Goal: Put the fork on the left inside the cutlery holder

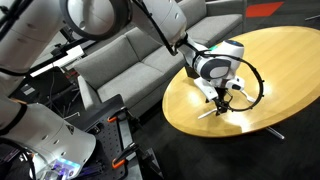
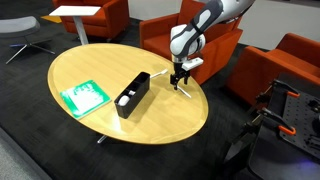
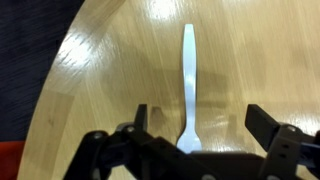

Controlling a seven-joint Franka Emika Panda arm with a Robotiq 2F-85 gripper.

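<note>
The fork (image 3: 188, 85) is a slim pale whitish utensil lying flat on the round wooden table (image 3: 90, 70), handle pointing away, its head end under the gripper body in the wrist view. My gripper (image 3: 203, 122) is open, its two fingers either side of the fork, not closed on it. In both exterior views the gripper (image 2: 180, 80) (image 1: 222, 98) hangs just above the table near its edge, with pale utensils (image 2: 184, 88) (image 1: 213, 111) under it. The cutlery holder (image 2: 132, 94) is a low black box near the table's middle, apart from the gripper.
A flat bright green rectangle (image 2: 82, 96) lies on the table beyond the black box. Orange armchairs (image 2: 285, 65) and a grey sofa (image 1: 130, 60) surround the table. A small white side table (image 2: 78, 15) stands behind. The table edge (image 3: 45, 100) is close to the fork.
</note>
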